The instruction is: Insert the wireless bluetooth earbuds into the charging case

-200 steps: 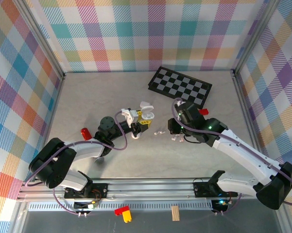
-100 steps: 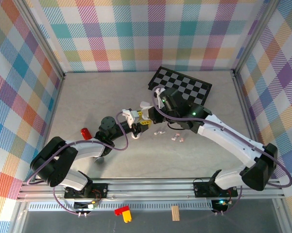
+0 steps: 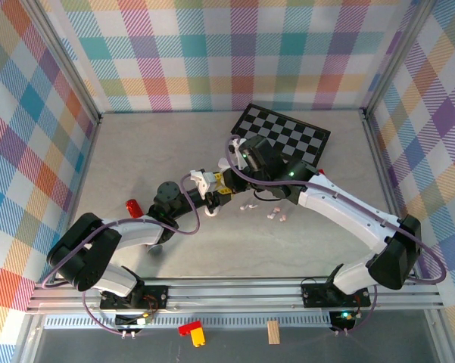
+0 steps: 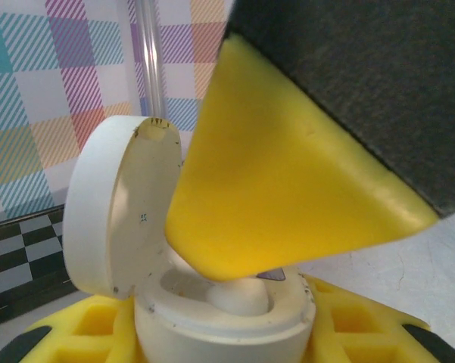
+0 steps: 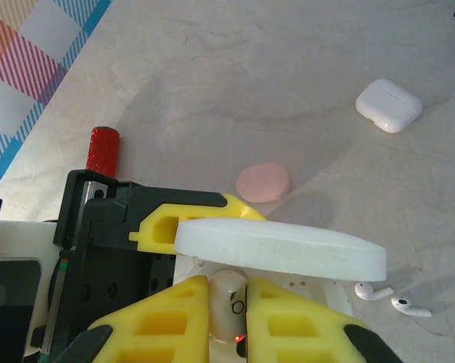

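Wireless bluetooth earbuds [image 5: 375, 291], where are they? (operator)

Two white ones lie loose on the table [image 5: 212, 91], side by side, near the case. One more, the held earbud [image 5: 229, 291], is clamped between the yellow fingers of your right pincer [image 5: 229, 302]. It's right at the open charging case [image 4: 219, 321], under the raised lid [image 4: 106, 212]. The left wrist view has a white rounded end in the well; can't tell if it's seated. (annotator)

And the left? (operator)

Your left pincer [image 4: 219, 340] is clamped on the case's base, yellow pads on either side. (annotator)

Surface, room? (operator)

Pale grey stone-look table, faint veins. Multicolour plaid walls on three sides, metal posts at the back corners. A black-and-white checkered board [image 3: 284, 136] lies at the back. Also on the table: a pink rounded case [image 5: 263, 182], a white rounded case [image 5: 388, 105], a red glittery cylinder [image 5: 102, 147]. Below the near rail: a red-and-yellow block [image 3: 192, 331] and a wooden block [image 3: 272, 331]. (annotator)

Any writing? (operator)

A small dark mark on the held earbud, too small to read. Dark specks inside the lid, not legible. (annotator)
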